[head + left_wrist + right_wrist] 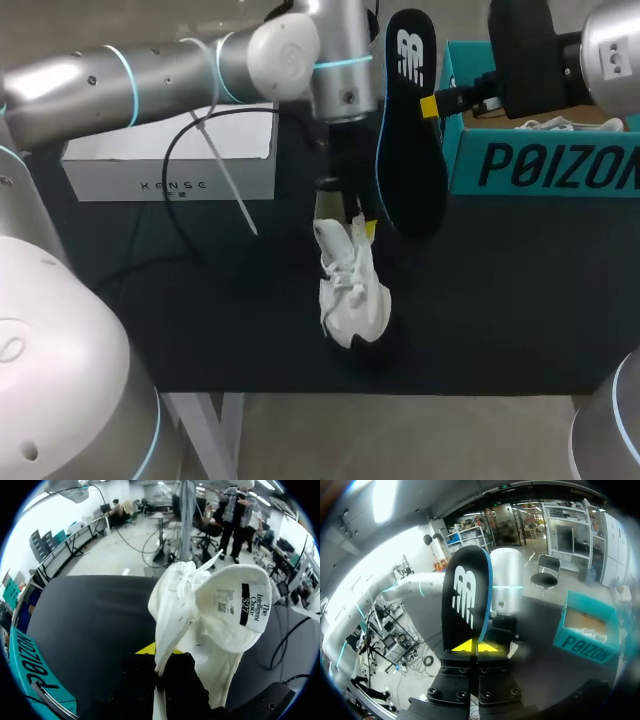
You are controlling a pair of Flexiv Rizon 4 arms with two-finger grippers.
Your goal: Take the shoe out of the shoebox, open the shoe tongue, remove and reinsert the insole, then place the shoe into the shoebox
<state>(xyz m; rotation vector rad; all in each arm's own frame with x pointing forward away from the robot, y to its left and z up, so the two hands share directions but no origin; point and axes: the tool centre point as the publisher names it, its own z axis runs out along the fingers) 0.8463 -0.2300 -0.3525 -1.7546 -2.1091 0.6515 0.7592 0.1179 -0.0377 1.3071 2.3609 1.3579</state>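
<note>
Our left gripper (pixel 355 222) is clamped on the upper edge of the white shoe (pixel 352 290), which stands over the middle of the dark table (pixel 200 320). Our right gripper (pixel 432 105) pinches the black insole (pixel 410 130) upright between its fingertips, just beside the teal shoebox (pixel 540 165).

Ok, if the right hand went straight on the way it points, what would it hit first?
Probably the left arm's silver wrist, directly beyond the black insole that the right hand grips, though depth is hard to judge.
</note>
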